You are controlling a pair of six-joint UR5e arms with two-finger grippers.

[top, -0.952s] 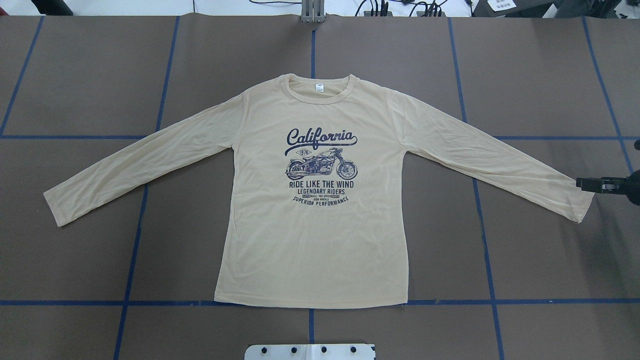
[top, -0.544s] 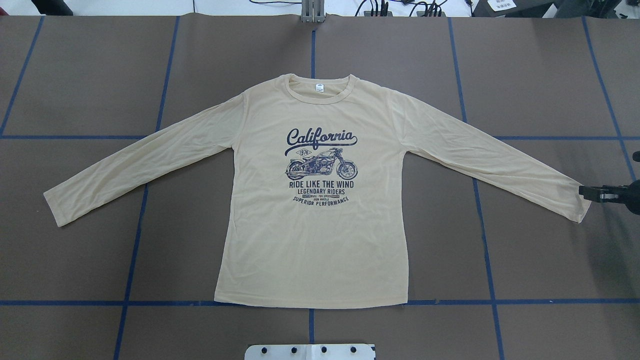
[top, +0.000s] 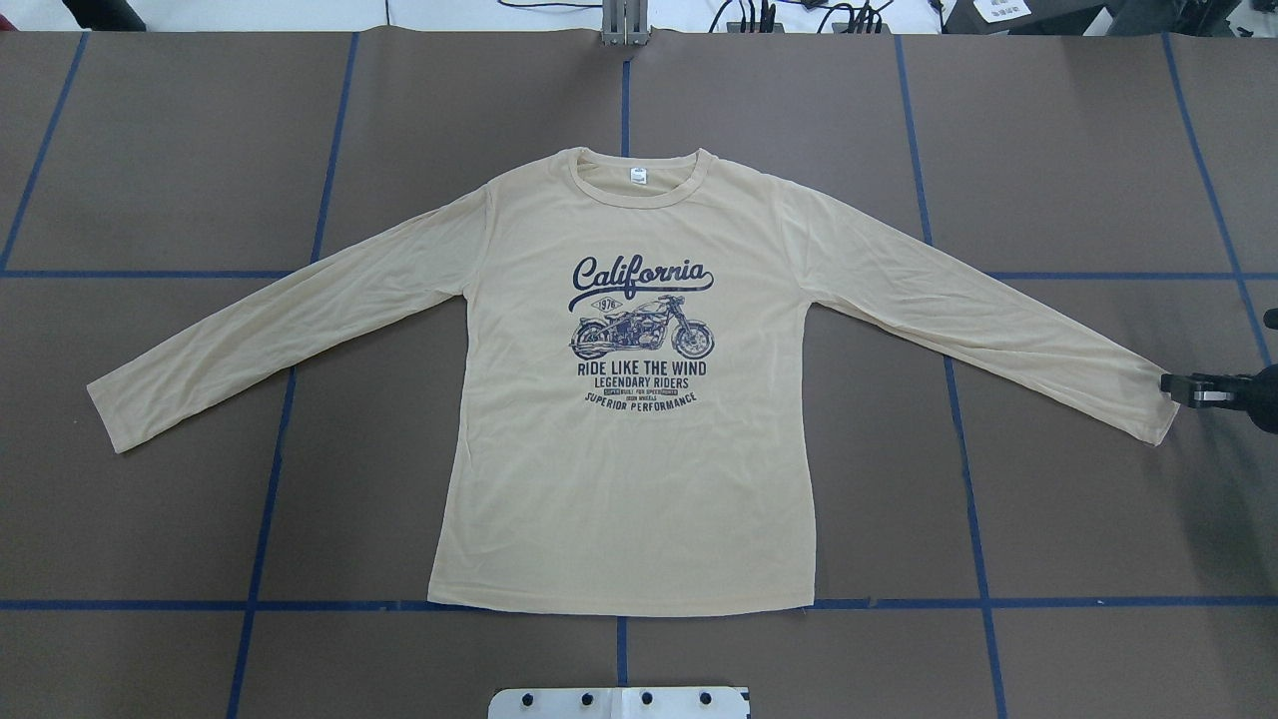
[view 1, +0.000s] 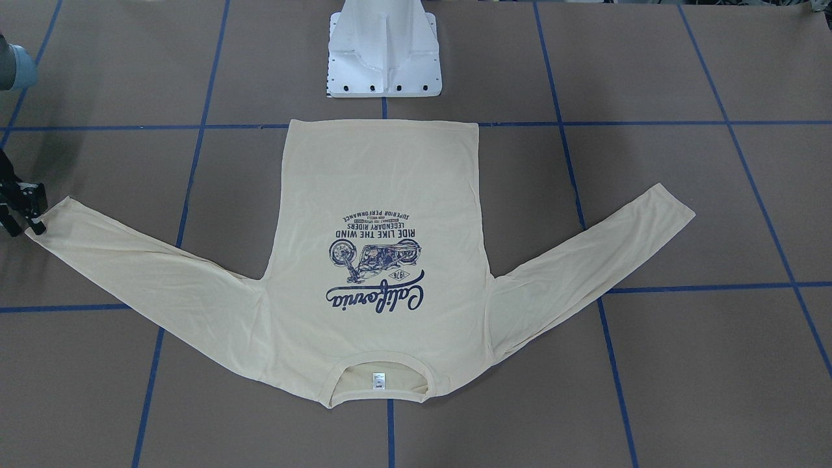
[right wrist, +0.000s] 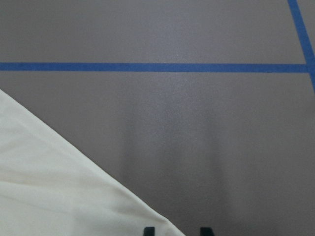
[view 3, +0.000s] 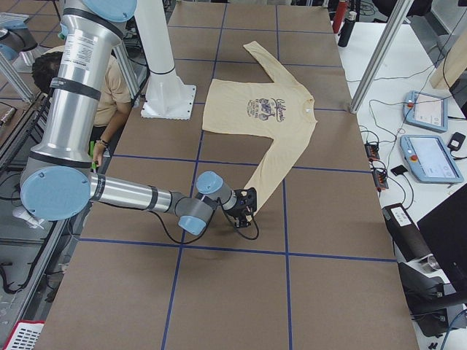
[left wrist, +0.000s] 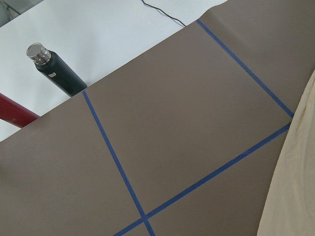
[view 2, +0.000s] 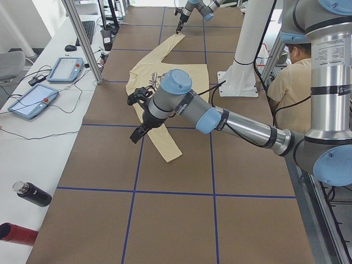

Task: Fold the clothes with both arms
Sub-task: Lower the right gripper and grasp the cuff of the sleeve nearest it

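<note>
The cream-yellow long-sleeved T-shirt (top: pixel 629 479) lies flat and print-up on the brown table, both sleeves spread out. My right gripper (top: pixel 1170 385) sits low at the right sleeve's cuff (view 1: pixel 49 211). In the right wrist view its two fingertips (right wrist: pixel 149 231) stand apart, open, and the edge of the cuff (right wrist: pixel 59 187) ends between them. My left gripper (view 2: pixel 133 118) shows only in the exterior left view, hanging above the left sleeve (view 2: pixel 168 146); I cannot tell whether it is open or shut. The left wrist view catches just an edge of that sleeve (left wrist: pixel 295 196).
The white pedestal base (view 1: pixel 383 52) stands at the table's robot side, just behind the shirt's hem. A black bottle (left wrist: pixel 56 69) and a red one (view 2: pixel 16 234) lie off the table's left end, near two teach pendants (view 2: pixel 66 69). A person (view 2: pixel 291 82) sits behind the robot.
My right gripper has come down to the table at the sleeve's cuff edge. The shirt has not moved.
</note>
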